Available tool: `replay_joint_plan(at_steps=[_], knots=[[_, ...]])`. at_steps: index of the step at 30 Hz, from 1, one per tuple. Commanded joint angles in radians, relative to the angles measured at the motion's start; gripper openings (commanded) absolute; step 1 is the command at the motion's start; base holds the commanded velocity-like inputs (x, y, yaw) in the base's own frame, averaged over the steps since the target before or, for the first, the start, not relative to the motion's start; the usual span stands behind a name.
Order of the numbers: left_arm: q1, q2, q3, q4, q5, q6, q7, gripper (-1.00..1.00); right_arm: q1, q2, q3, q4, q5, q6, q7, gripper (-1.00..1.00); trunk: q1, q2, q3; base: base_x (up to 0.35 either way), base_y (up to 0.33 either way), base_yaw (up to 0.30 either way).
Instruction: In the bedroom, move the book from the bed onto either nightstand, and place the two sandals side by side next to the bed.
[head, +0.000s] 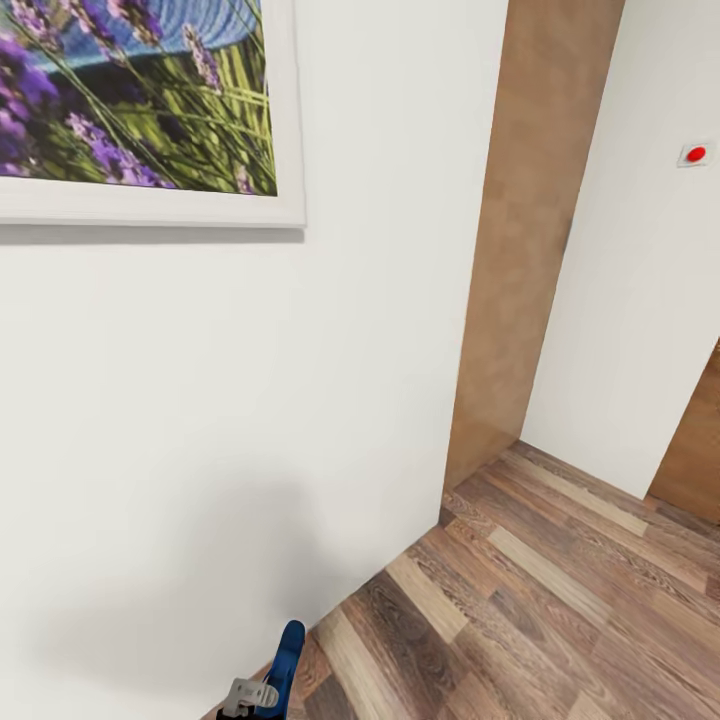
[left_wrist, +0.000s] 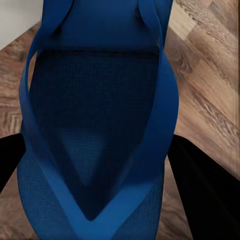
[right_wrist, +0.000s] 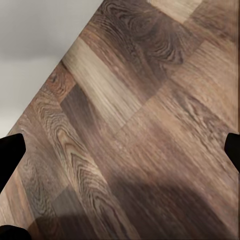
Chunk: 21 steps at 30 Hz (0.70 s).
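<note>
The left gripper (left_wrist: 95, 165) is seen clamped on a blue sandal (left_wrist: 97, 130), its dark fingers (left_wrist: 200, 185) showing on either side of the sole in the left wrist view. The sandal is held with its long axis running along the fingers, away from the wrist, and its straps meeting in a V near the gripper. In the head view the same sandal (head: 284, 655) is glimpsed at the lower edge, standing nearly upright above the grey gripper body, close to the white wall (head: 250, 400). The right gripper (right_wrist: 120, 150) is held apart and empty over the wood-plank floor (right_wrist: 150, 125).

The bed, book, nightstand and second sandal are not shown, so which way they lie cannot be told; a turn away from the wall is judged necessary before the sandal can be set down.

Further off, a lavender painting (head: 140, 90) hangs on the wall, a brown door (head: 530, 220) stands beyond, and a small plate with a red dot (head: 695, 154) is fixed to the far wall. No writing or brand can be read.
</note>
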Motion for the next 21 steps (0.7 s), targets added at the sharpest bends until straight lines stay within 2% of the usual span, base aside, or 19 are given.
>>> replay_joint_plan(at_steps=[1, 9, 21], knots=[[-0.001, 0.0, -0.002, 0.001, 0.002, -0.004, -0.003, -1.0, -0.001, 0.0, -0.002, 0.0, -0.009, 0.01, 0.003, 1.0, 0.0, 0.0, -0.001, 0.0, 0.0, -0.109], [-0.001, 0.0, -0.002, 0.001, 0.002, -0.004, -0.005, -1.0, -0.001, 0.0, -0.002, 0.0, -0.009, 0.01, 0.003, 1.0, 0.0, 0.0, -0.001, 0.028, 0.0, -0.025], [-0.001, 0.0, -0.002, 0.001, 0.002, -0.004, -0.005, -1.0, -0.001, 0.0, -0.002, 0.0, -0.009, 0.009, 0.003, 1.0, 0.0, 0.0, -0.001, 0.288, 0.0, -0.001]])
